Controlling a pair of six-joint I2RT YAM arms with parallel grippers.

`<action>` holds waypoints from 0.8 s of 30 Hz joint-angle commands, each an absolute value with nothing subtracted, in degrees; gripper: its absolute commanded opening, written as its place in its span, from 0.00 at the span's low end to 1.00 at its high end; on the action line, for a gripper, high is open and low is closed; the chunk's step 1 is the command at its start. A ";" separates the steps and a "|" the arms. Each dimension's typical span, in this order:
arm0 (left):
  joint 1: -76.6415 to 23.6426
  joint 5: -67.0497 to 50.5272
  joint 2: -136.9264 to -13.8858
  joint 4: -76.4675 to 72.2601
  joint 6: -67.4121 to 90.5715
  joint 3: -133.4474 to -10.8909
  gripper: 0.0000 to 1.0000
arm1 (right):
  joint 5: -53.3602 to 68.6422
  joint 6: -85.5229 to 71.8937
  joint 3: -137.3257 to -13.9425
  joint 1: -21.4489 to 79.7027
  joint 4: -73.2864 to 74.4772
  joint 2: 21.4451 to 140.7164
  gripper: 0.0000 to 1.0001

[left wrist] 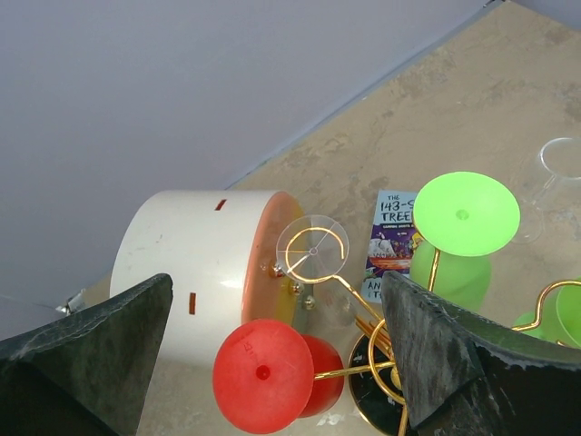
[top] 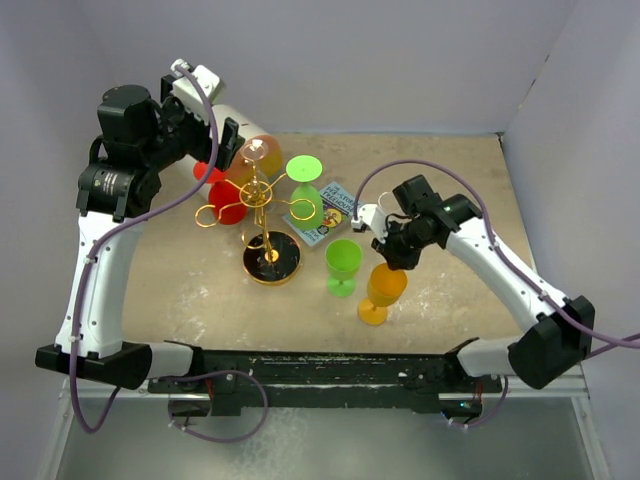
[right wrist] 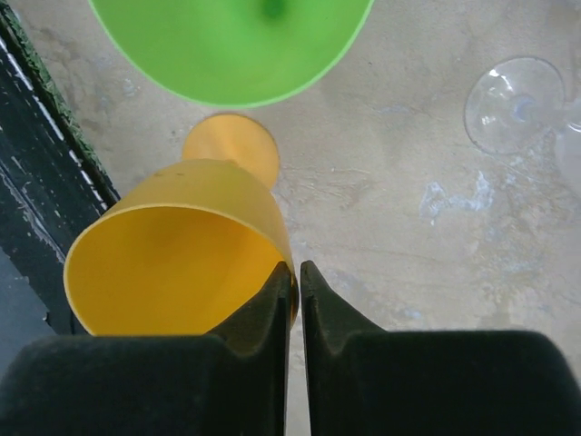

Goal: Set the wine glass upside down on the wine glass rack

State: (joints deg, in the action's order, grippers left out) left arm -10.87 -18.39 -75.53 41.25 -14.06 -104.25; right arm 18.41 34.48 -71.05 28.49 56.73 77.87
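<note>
My right gripper [right wrist: 295, 304] pinches, nearly closed, one orange plastic wine glass [right wrist: 172, 245] by its rim; one green plastic glass [right wrist: 231, 45] ahead.

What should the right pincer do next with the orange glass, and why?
Probably a short straight lift. The right pincer looks closed on the rim of the orange glass, which stands close beside the upright green glass; rising first should clear it before swinging toward the wine glass rack.
</note>
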 commanded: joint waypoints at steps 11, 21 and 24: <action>-10.28 -20.10 -74.53 38.63 -14.11 -103.31 0.99 | 8.45 33.78 -68.93 24.18 58.57 67.92 0.00; -10.21 -24.52 -74.95 38.52 -10.01 -103.79 0.99 | -4.70 29.84 -73.49 9.33 54.19 65.41 0.00; -10.20 -27.18 -75.15 38.17 -7.51 -103.80 0.99 | -9.17 28.42 -76.74 7.49 51.25 66.18 0.00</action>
State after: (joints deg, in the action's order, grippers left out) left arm -10.83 -22.20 -75.53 41.19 -12.01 -103.18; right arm -1.04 31.31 -71.02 9.67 56.21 66.37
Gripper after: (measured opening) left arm 0.990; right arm 0.008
